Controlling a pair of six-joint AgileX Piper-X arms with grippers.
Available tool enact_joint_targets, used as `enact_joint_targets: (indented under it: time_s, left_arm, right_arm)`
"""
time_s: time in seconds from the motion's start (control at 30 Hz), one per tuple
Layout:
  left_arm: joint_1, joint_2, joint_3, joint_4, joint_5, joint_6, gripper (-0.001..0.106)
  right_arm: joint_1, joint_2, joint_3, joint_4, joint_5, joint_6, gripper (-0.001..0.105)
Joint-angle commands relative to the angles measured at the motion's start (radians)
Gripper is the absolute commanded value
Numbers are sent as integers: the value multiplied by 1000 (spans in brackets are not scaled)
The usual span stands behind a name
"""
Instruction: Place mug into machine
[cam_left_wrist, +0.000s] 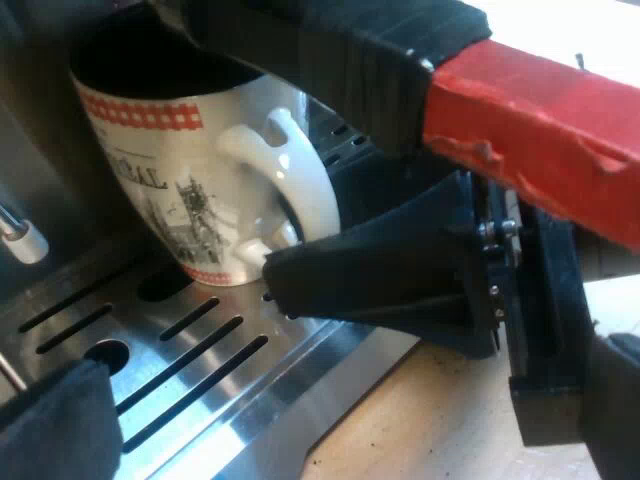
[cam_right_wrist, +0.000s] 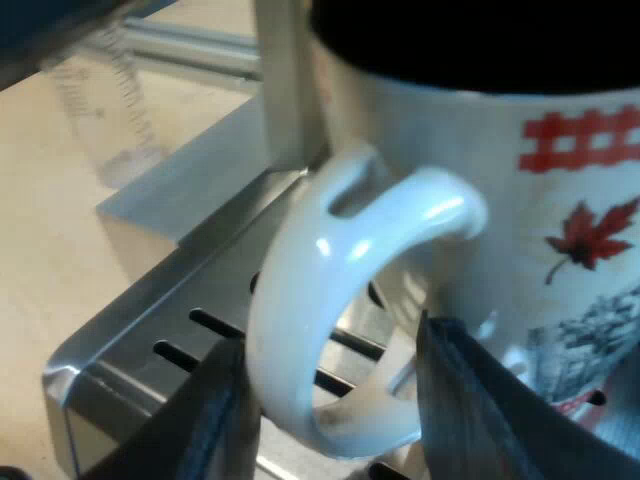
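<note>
The mug (cam_right_wrist: 560, 250) stands on the slotted drip tray (cam_left_wrist: 230, 400) of the machine (cam_left_wrist: 35, 170), under the holder's red-ended handle (cam_left_wrist: 540, 130), seemingly where it belongs. My right fingers (cam_right_wrist: 215, 420) pinch the lower curve of its white loop between them, likely steadying it until it sits flat. My left fingers (cam_left_wrist: 55, 425) are spread wide and empty, the tray's edge ahead of them, keeping clear
</note>
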Motion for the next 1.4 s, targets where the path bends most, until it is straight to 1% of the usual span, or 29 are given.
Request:
enact_joint_targets:
  time_s: [0.03, 0.3, 0.4, 0.43, 0.53, 0.63, 0.77, 0.83, 1.0, 1.1, 1.17, 1.27, 1.4]
  left_arm:
    - [-5, -2, -1, -18, -7, -13, 95]
    - [-5, -2, -1, -18, -7, -13, 95]
    - [-5, -2, -1, -18, -7, -13, 95]
    - [-5, -2, -1, -18, -7, -13, 95]
    - [-5, -2, -1, -18, -7, -13, 95]
    - [-5, -2, -1, -18, -7, -13, 95]
    - [-5, -2, -1, -18, -7, -13, 95]
    - [-5, -2, -1, -18, -7, -13, 95]
    - [-5, -2, -1, -18, -7, -13, 95]
    - [-5, -2, -1, -18, -7, -13, 95]
    - [-5, -2, -1, -18, -7, -13, 95]
    - [-5, -2, -1, -18, -7, -13, 95]
    - [-5, -2, -1, -31, -7, -13, 95]
  right_arm:
    - [9, -3, -17, -21, -74, -19, 40]
    - [11, -3, -17, -27, -71, -19, 40]
    - [19, -13, -17, -27, -57, -10, 40]
    - [25, -19, -17, -19, -31, -10, 40]
    - [44, -50, -17, 40, 41, -12, 40]
    - [47, -86, -17, 137, 40, -12, 40]
    - [45, -122, -17, 169, 66, -12, 40]
    - [45, -135, -17, 177, 62, -12, 40]
    - [61, -181, -11, 298, 61, -12, 40]
    - [60, -198, 8, 298, 41, -12, 40]
    - [60, -224, 38, 298, 14, -12, 40]
    - [70, -273, 78, 298, 18, -12, 40]
    - [70, -333, 92, 332, 15, -12, 40]
